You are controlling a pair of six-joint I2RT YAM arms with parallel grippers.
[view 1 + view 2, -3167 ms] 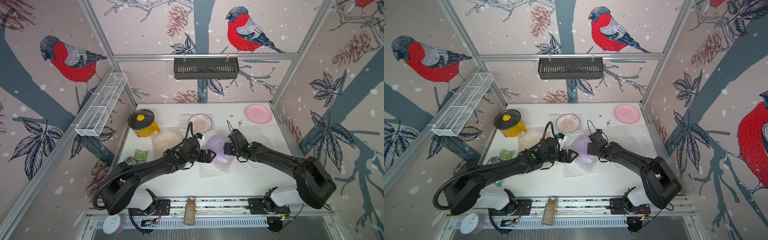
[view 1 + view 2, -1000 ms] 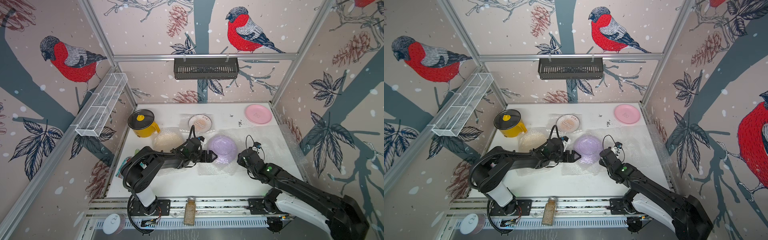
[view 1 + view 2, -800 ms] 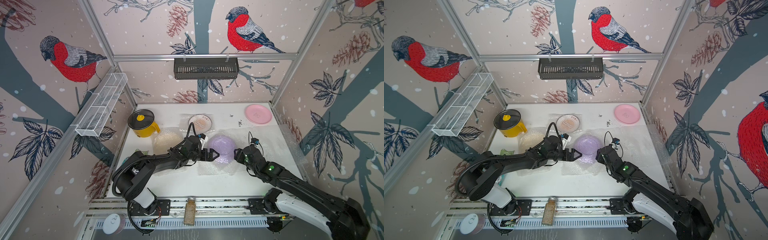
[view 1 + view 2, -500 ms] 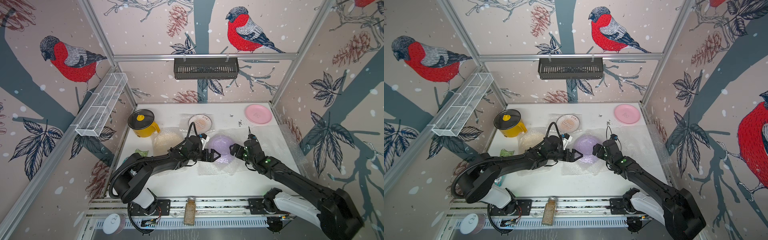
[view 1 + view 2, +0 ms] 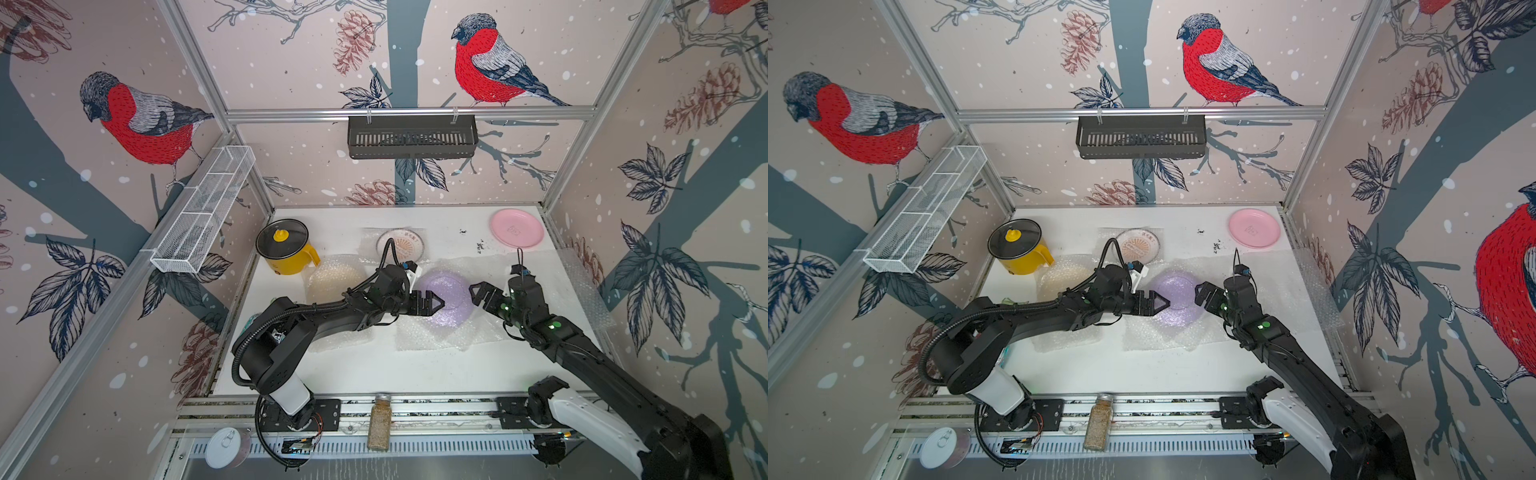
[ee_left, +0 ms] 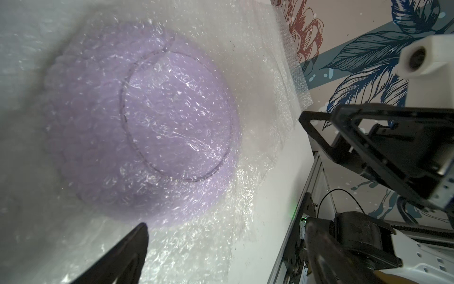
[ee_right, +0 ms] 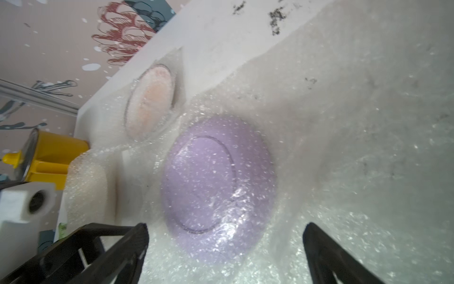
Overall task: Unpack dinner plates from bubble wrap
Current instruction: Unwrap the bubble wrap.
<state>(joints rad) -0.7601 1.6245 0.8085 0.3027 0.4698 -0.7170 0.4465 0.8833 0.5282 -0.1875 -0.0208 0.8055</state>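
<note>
A lilac dinner plate (image 5: 446,297) (image 5: 1175,301) lies upside down mid-table, covered by clear bubble wrap (image 5: 440,336) that spreads round it. My left gripper (image 5: 432,305) (image 6: 226,225) stands open over the plate's left edge. My right gripper (image 5: 478,293) (image 7: 226,228) stands open at its right edge, the wrapped lilac plate (image 7: 218,186) showing between its fingers. Neither holds anything. A cream plate (image 5: 334,280) and a sunburst plate (image 5: 401,245) lie under wrap further left and back. At the back right, a pink plate (image 5: 516,228) lies bare.
A yellow pot (image 5: 286,249) with a black glass lid stands at the back left. A loose sheet of wrap (image 5: 582,286) lies along the right wall. A spice jar (image 5: 379,424) and a tin (image 5: 224,446) sit by the front rail. A black basket (image 5: 411,137) hangs on the back wall.
My right arm has risen a little at the lilac plate's right edge and its jaws have opened wide. The left gripper has stayed open at the plate's left edge.
</note>
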